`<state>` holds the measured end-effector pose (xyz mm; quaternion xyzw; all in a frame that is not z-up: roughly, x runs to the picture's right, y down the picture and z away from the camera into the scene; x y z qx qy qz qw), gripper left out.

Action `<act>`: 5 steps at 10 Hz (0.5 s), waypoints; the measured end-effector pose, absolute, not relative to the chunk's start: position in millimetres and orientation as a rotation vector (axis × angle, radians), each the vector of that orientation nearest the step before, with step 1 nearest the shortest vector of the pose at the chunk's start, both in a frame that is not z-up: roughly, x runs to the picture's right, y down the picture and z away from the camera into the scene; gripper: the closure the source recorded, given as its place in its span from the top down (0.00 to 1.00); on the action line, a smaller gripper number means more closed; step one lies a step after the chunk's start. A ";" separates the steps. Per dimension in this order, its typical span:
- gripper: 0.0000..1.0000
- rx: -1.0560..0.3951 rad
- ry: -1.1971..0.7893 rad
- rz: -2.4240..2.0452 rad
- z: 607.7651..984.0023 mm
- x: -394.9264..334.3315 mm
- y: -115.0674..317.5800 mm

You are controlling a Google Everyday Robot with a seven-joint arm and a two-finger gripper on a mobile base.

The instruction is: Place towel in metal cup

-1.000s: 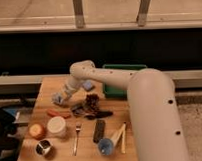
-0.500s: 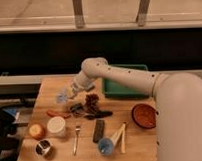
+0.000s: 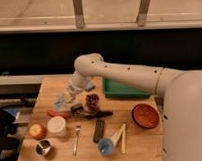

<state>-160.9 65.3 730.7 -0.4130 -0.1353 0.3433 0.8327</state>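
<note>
**Towel held high, cup well toward the near edge**

The claw (image 3: 65, 98) is closed on the towel (image 3: 59, 102). The towel hangs from it as a small pale crumpled bunch with no clear long axis, and as far as can be judged it is lifted off the wood. The single arm reaches in from the right side of the worktop (image 3: 142, 146) and bends down to this grip.

The metal cup (image 3: 43, 147) stands upright near the front left corner with its dark mouth facing up. Seen from the cup, the towel lies toward the far edge and slightly to the right, well apart from it and higher. The coming move therefore looks like a carry toward the near edge, drifting a little left, followed by a descent over the cup's mouth.

The line between them is not bare. A white tub (image 3: 57, 126) stands just beyond the cup on its right, almost directly between the cup and the claw. An orange round thing (image 3: 36, 131) sits just beyond the cup on its left. A fork (image 3: 76, 138) lies to the cup's right, apart from it.

The cup is lower than the tub, so the towel probably has to pass over the tub at height before it drops. The cup's mouth looks small against the bunched cloth. If the cloth is let go off-centre, it may drape over the rim or land on the tub instead.
</note>
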 end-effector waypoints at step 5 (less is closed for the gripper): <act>0.00 -0.896 -0.336 0.600 704.2 -175.9 62.1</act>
